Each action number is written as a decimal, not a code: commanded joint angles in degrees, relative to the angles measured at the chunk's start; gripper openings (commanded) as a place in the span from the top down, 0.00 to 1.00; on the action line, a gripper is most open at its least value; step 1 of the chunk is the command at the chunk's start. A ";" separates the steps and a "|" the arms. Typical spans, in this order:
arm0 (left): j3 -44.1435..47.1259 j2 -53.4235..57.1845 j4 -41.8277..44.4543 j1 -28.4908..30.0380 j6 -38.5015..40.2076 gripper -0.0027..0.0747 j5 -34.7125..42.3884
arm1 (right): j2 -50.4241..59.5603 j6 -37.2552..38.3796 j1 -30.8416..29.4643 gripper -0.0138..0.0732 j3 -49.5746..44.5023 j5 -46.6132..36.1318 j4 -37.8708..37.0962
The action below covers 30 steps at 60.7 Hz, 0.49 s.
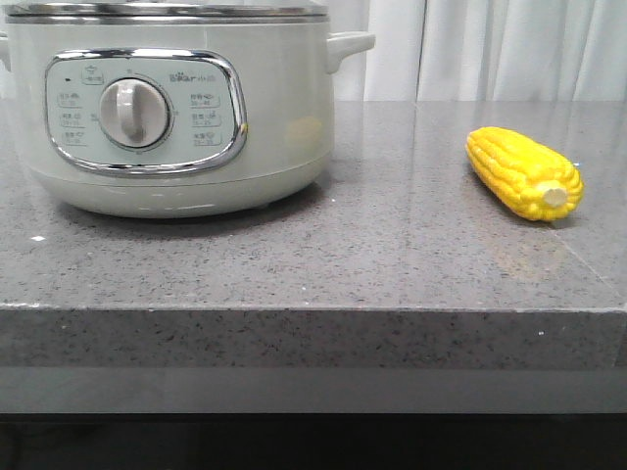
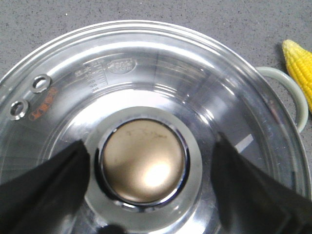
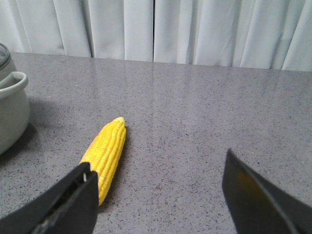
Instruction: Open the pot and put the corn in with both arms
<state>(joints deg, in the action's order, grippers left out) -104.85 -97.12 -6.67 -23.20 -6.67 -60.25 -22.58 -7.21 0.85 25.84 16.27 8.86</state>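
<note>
Countertop (image 1: 323,264): grey speckled stone, front edge nearest the front camera.

Pot (image 1: 167,117): pale grey-green cooker, left part of the counter near the front edge, chrome-framed panel and white dial (image 1: 132,114) facing forward; lid on.

Corn (image 1: 524,173): yellow cob lying on its side on the right part of the counter, pale stub end toward the front, well apart from the pot, bare counter between them.

Left gripper (image 2: 146,168): above the glass lid (image 2: 146,73), dark fingers (image 2: 44,187) spread wide either side of the round metallic knob (image 2: 144,167), not closed on it.

Right gripper (image 3: 161,195): above the counter, fingers wide apart, empty; the cob lies just beyond its one finger (image 3: 68,204).

Curtain (image 3: 195,29): white, pleated, behind the counter's far edge.
</note>
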 commanded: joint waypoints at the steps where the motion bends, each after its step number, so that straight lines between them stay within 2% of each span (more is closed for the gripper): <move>1: -1.87 2.45 -0.56 -0.31 0.01 0.44 3.13 | -0.73 -0.01 0.09 0.21 2.20 -3.93 -0.33; 13: -1.87 2.45 -0.56 -0.31 0.01 0.54 4.70 | -0.73 -0.01 0.09 0.21 2.20 -3.93 -0.33; 30: -3.99 2.65 -0.56 -0.31 0.01 0.55 5.43 | -0.73 -0.01 0.09 0.21 2.20 -3.93 -0.33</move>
<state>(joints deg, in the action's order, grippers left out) -105.56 -97.36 -6.24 -23.20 -6.67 -60.15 -22.58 -7.21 0.85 25.84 16.27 8.86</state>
